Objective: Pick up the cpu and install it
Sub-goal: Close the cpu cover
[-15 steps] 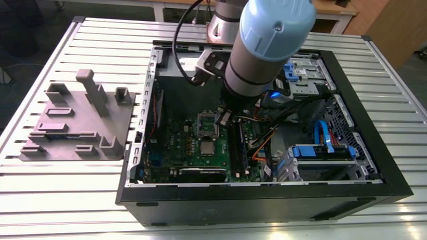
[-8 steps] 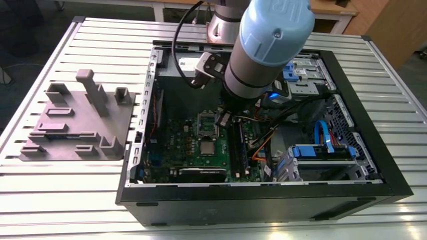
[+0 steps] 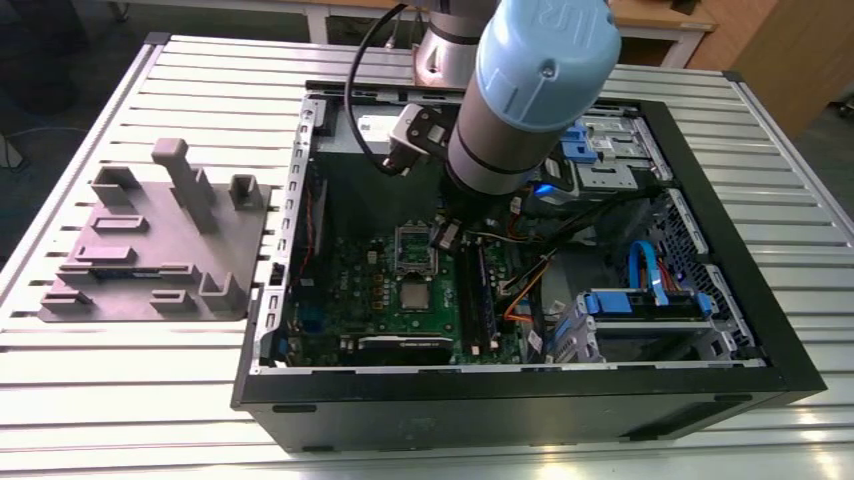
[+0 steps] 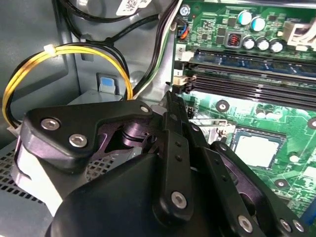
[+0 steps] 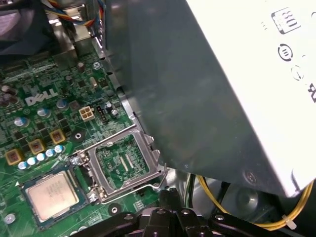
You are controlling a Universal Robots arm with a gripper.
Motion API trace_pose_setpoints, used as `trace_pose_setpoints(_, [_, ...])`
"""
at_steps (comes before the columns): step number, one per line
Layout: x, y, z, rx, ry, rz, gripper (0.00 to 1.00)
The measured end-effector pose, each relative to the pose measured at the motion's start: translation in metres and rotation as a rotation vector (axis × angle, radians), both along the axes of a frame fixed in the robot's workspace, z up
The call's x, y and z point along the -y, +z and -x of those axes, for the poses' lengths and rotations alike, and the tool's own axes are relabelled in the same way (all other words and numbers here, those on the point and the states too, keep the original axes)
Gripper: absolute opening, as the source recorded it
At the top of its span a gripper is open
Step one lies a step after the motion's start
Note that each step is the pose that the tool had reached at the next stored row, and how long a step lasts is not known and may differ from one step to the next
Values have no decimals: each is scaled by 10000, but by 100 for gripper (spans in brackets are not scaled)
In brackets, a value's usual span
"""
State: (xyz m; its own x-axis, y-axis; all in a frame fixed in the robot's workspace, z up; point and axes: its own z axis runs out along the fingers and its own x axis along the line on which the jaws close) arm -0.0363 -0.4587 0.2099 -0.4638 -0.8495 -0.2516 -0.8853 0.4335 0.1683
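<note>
Pincer (image 4: 170,106) clenched, holding nothing, above the board (image 5: 44,123). Cpu (image 5: 52,195) seated in its socket, just beside the pincer; open frame (image 5: 123,163) and yellow cables (image 4: 64,49) adjacent.

Claw (image 4: 173,106): black metal linkage, close to the camera, above the green motherboard (image 4: 237,106).
Cpu (image 4: 257,149): square silver-grey chip seated in its socket.
Cables (image 4: 64,49): yellow bundle beside the grey case wall.
</note>
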Motion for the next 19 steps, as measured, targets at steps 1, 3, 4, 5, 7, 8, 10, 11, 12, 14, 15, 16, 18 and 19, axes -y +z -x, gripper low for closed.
trace_pose_setpoints(1, [-6, -6, 0, 0, 1, -8, 10])
trace_pose_setpoints(3, [-11, -13, 0, -1, 2, -26, 10])
trace_pose_setpoints(4, [-11, -17, 0, -1, 1, -34, 10])
trace_pose_setpoints(5, [-11, -19, 0, 0, 0, -39, 10])
trace_pose_setpoints(7, [-12, -23, 0, 1, 0, -49, 10])
trace_pose_setpoints(8, [-12, -24, 0, 1, 0, -51, 10])
trace_pose_setpoints(10, [-12, -24, 0, 0, 0, -50, 10])
trace_pose_setpoints(11, [-12, -24, 0, 0, 0, -50, 10])
trace_pose_setpoints(12, [-14, -26, 0, 1, 0, -52, 10])
trace_pose_setpoints(14, [-20, -31, 0, 1, 0, -53, 10])
trace_pose_setpoints(15, [-23, -34, 0, 1, 0, -54, 10])
trace_pose_setpoints(16, [-26, -38, 0, 0, 1, -55, 10])
trace_pose_setpoints(18, [-35, -48, 0, 1, 0, -57, 10])
trace_pose_setpoints(19, [-42, -54, 1, 0, -1, -56, 10])
